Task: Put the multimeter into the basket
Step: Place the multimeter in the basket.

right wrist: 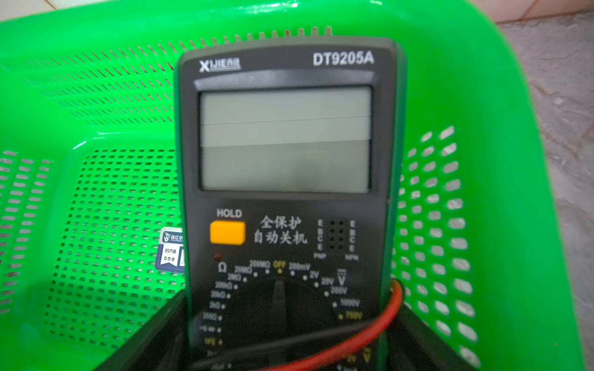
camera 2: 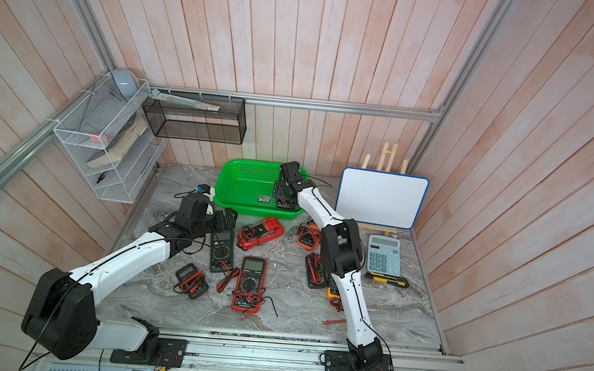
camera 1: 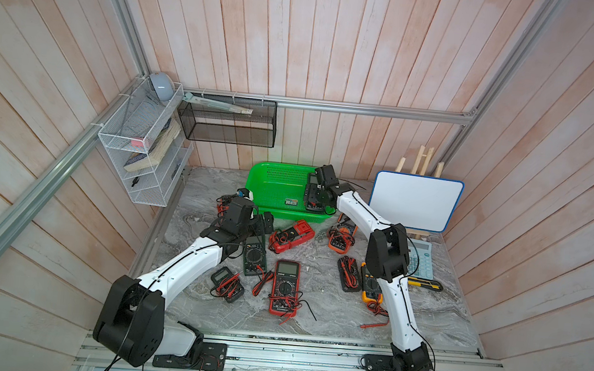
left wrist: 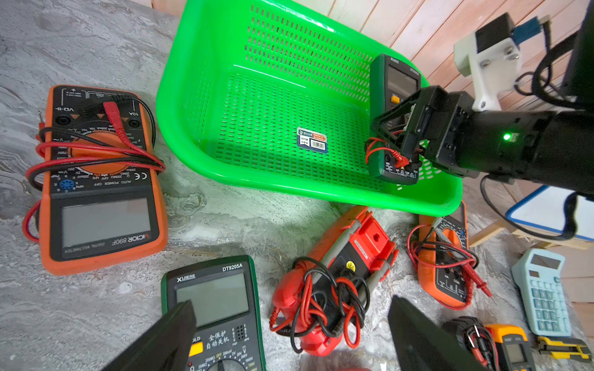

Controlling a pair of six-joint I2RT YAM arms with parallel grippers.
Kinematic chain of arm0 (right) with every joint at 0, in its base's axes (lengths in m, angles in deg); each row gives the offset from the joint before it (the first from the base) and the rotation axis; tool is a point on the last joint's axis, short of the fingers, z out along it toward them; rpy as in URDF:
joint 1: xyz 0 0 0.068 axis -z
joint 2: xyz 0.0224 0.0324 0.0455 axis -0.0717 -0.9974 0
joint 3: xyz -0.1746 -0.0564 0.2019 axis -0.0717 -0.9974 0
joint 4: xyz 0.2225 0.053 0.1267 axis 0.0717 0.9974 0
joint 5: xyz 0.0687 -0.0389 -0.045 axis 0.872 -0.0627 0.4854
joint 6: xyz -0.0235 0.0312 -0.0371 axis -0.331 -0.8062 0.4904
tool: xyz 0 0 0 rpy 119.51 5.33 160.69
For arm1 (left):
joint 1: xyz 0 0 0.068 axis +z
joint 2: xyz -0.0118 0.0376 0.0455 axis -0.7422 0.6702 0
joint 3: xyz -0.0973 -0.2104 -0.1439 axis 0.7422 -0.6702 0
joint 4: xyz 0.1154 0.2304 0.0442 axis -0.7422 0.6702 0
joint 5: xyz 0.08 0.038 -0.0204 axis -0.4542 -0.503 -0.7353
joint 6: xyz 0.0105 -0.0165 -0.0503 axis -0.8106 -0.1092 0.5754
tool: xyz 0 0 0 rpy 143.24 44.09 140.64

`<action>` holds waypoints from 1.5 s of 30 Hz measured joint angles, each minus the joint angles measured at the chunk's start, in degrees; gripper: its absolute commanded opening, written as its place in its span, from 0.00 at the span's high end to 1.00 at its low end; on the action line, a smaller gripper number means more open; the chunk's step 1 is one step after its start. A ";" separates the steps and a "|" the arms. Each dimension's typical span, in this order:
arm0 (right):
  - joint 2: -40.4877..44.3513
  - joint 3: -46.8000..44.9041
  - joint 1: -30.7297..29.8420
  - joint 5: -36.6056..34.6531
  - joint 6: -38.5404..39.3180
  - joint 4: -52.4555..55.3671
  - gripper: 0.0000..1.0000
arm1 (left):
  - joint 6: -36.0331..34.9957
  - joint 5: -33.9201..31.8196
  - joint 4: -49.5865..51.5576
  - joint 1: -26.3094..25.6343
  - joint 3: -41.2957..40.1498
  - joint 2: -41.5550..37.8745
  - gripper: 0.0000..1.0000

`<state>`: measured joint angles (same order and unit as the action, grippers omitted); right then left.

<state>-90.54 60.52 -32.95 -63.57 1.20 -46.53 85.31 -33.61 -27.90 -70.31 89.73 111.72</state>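
We've got the left half of the basket (left wrist: pixel 180 106) wide open, only a label sticker (left wrist: pixel 312 144) on the floor, while the right gripper (left wrist: pixel 400 138) clamped on the green multimeter (right wrist: pixel 286 138) fills its right end. The front rim is crowded: a red clamp meter (left wrist: pixel 337 276) and an orange meter (left wrist: pixel 446 266) lie just beside it, a Victor meter (left wrist: pixel 99 180) off its left end.

The basket (camera 1: pixel 273 180) is bright green, pierced with rows of small slots; its sticker (left wrist: pixel 312 143) is white, blue and orange. The multimeter (right wrist: pixel 286 192) has a dark green case, black face, grey screen and yellow button. The table (camera 1: pixel 316 277) is grey marbled, the calculator (camera 1: pixel 420 259) pale blue, the whiteboard (camera 1: pixel 413 201) white with a blue rim.
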 measured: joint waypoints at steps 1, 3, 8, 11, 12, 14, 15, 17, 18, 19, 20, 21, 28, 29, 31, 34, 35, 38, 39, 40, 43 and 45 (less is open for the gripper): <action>-0.48 0.57 0.07 0.00 -0.22 0.13 0.11 | 0.00 0.00 0.00 0.00 0.00 0.20 0.00; -1.53 1.44 0.24 -0.02 -0.50 0.37 0.10 | 0.00 0.02 0.00 0.00 0.00 0.57 0.00; -3.04 1.79 0.50 -0.35 -1.11 0.81 0.08 | 0.00 0.02 -0.04 0.00 0.00 1.44 0.00; -3.06 2.08 0.55 -0.59 -1.38 0.79 0.06 | 0.00 0.00 -0.35 0.00 0.00 2.16 0.00; -3.06 2.23 0.57 -0.63 -1.46 0.66 0.06 | 0.00 0.02 -0.46 0.00 0.00 2.45 0.00; -3.04 2.45 0.61 -0.83 -1.49 0.63 0.06 | 0.00 0.02 -0.50 0.00 0.00 2.99 0.00; -3.04 2.49 0.63 -0.85 -1.49 0.63 0.05 | 0.00 0.02 -0.57 0.00 0.00 3.26 0.00; -2.89 2.49 0.66 -0.83 -1.49 0.68 0.06 | 0.00 0.04 -0.72 0.00 0.00 3.50 0.00; -2.71 2.49 0.66 -0.83 -1.49 0.68 0.06 | 0.00 0.09 -0.87 0.00 0.00 3.50 0.00; -2.51 2.49 0.66 -0.81 -1.46 0.68 0.06 | 0.00 0.20 -1.14 0.00 0.00 3.50 0.00; -2.21 2.49 0.66 -0.79 -1.46 0.70 0.06 | 0.00 0.24 -1.49 0.00 0.00 3.50 0.00; -1.75 2.49 0.66 -0.74 -1.46 0.72 0.06 | -0.02 0.24 -1.77 0.00 0.00 3.50 0.00; 5.66 0.59 0.52 1.07 -1.42 0.13 0.06 | -1.40 1.09 -4.15 0.00 0.00 3.91 0.01; 7.19 -0.52 0.48 1.62 -1.44 -0.15 0.06 | -1.73 1.42 -4.61 0.00 0.00 4.24 0.00; 11.82 -4.92 0.37 3.10 -1.49 -1.77 0.06 | -2.45 2.29 -5.27 0.00 0.22 5.35 0.00; 20.98 -17.00 -0.37 5.14 -1.88 -6.56 0.06 | -3.74 4.59 -6.43 0.00 0.81 7.63 0.00; 24.39 -21.94 -0.74 5.92 -2.14 -8.31 0.06 | -4.17 5.33 -6.80 0.00 0.92 8.24 0.00; 34.75 -38.40 -1.92 8.20 -3.98 -15.13 0.06 | -5.66 7.93 -8.26 0.00 0.96 10.08 0.00; 37.99 -44.02 -2.23 9.07 -4.96 -17.40 0.06 | -6.23 8.70 -8.63 0.00 1.07 10.82 0.00; 40.61 -48.74 -2.36 9.79 -5.81 -19.26 0.06 | -6.80 9.46 -8.83 -0.02 1.36 11.61 0.00; 46.47 -60.85 -2.36 11.41 -8.61 -23.54 0.06 | -9.03 10.99 -8.87 -0.35 3.08 14.19 0.00; 48.92 -66.58 -2.23 12.24 -10.32 -25.70 0.06 | -10.64 11.56 -8.70 -0.96 4.74 15.96 0.00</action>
<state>-41.63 -6.05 -35.18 -51.33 -9.11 -72.24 74.67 -22.05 -36.60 -71.27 94.47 127.67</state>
